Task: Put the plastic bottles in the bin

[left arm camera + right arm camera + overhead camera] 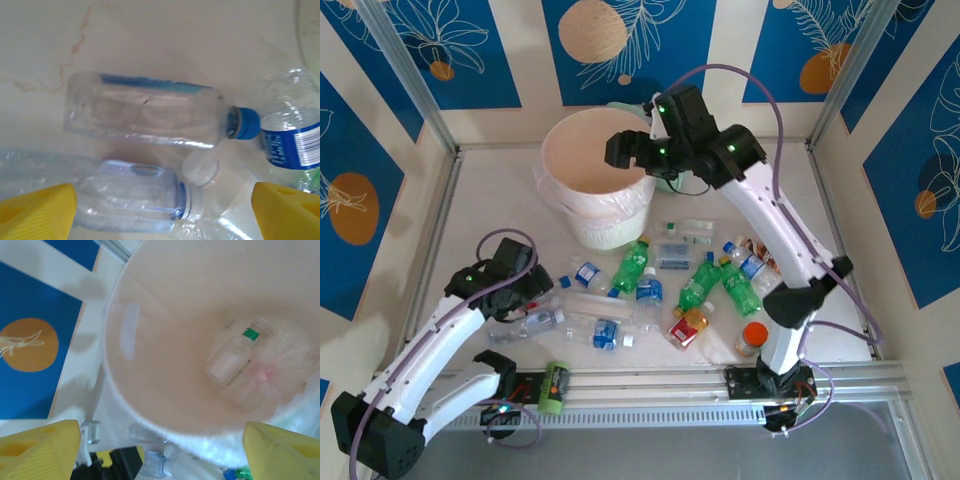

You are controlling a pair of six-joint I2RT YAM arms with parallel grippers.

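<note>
the right jaws stand open and empty over the bin [605, 222], which sits near the far edge of the bench [490, 200] and holds one clear bottle [235, 357] on its bottom. the left jaws stand open, gripping nothing, low over a clear white-capped bottle [135, 202] in the bench's near-left part. the other plastic bottles [632, 265] lie scattered from the middle of the bench toward its near edge.
</note>
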